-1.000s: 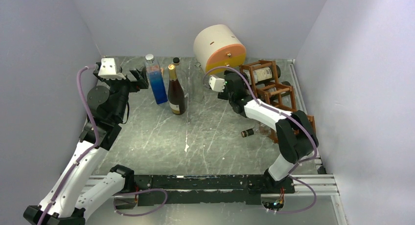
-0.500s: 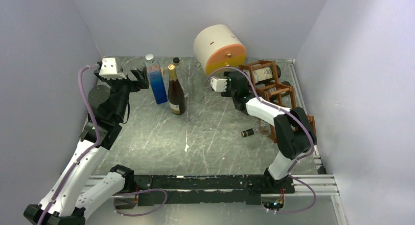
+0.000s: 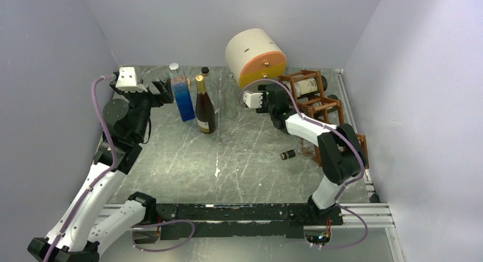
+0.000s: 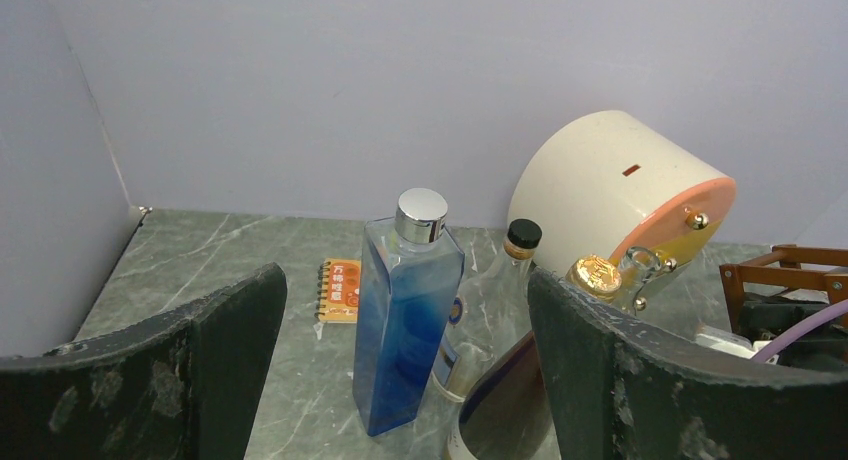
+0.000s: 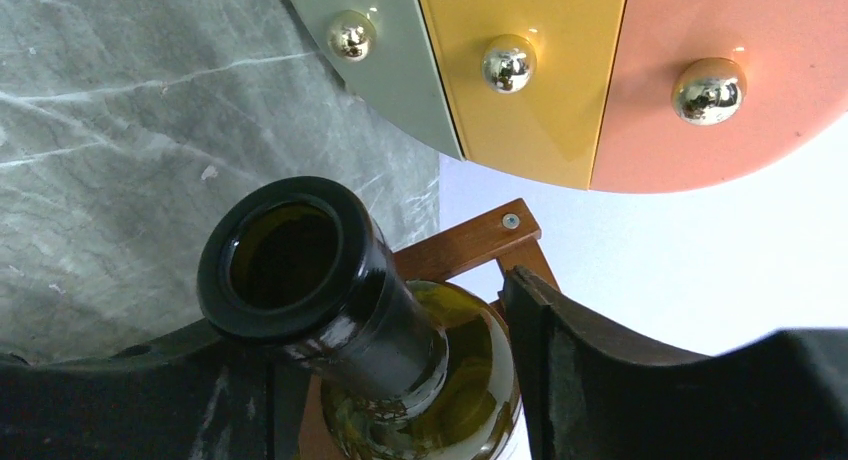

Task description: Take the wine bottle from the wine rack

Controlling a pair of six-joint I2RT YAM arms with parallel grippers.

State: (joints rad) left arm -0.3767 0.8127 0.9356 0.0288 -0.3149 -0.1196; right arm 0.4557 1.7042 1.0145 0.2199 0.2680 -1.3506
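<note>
I see one wine bottle (image 3: 306, 85) lying in the top cell of the single wine rack (image 3: 320, 106), my right claw (image 5: 380, 330) apart astride its neck, left claw (image 4: 405, 280) wide apart, empty, near three upright bottles (image 3: 183, 97)

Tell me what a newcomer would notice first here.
The big cream drum with an orange-and-yellow face stands out at the back. Right of it, the right gripper straddles the neck of a wine bottle in the wine rack. A blue bottle and a dark bottle stand left of centre.
</note>
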